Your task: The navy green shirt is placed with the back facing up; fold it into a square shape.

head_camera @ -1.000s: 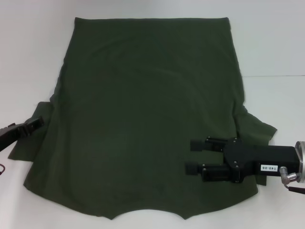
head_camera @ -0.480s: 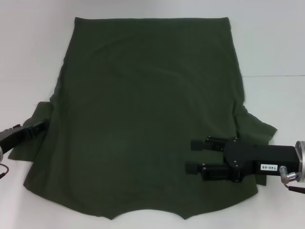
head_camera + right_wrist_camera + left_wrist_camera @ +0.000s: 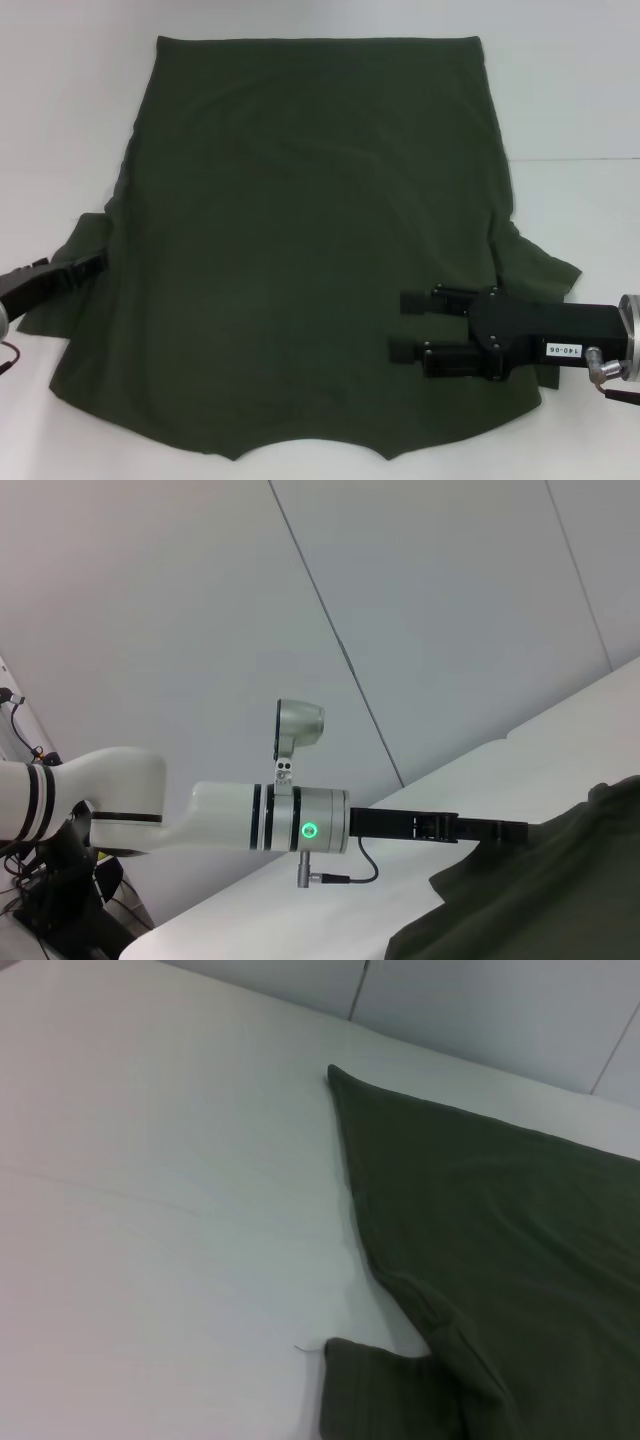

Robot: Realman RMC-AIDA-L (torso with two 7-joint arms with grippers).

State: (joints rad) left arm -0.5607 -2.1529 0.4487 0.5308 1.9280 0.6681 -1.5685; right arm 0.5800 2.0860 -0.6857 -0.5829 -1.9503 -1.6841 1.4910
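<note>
The navy green shirt [image 3: 300, 250] lies spread flat on the white table [image 3: 580, 100], plain back up, its hem at the far side and its neckline at the near edge. My right gripper [image 3: 403, 325] hovers open over the shirt's near right part, both black fingers pointing left with nothing between them. My left gripper [image 3: 90, 263] reaches in low from the left and lies over the left sleeve [image 3: 55, 305]. That sleeve [image 3: 380, 1390] and the shirt's side edge [image 3: 500, 1260] show in the right half of the left wrist view. The right wrist view catches the left arm and its gripper [image 3: 500, 830] above the cloth [image 3: 540, 900].
The right sleeve [image 3: 545, 265] sticks out behind my right gripper's body. White table [image 3: 150, 1210] surrounds the shirt on the left, right and far sides. A pale wall stands behind the table.
My left gripper has slid a little to the right, onto the left sleeve. The right gripper has barely moved, and the shirt lies as before.
</note>
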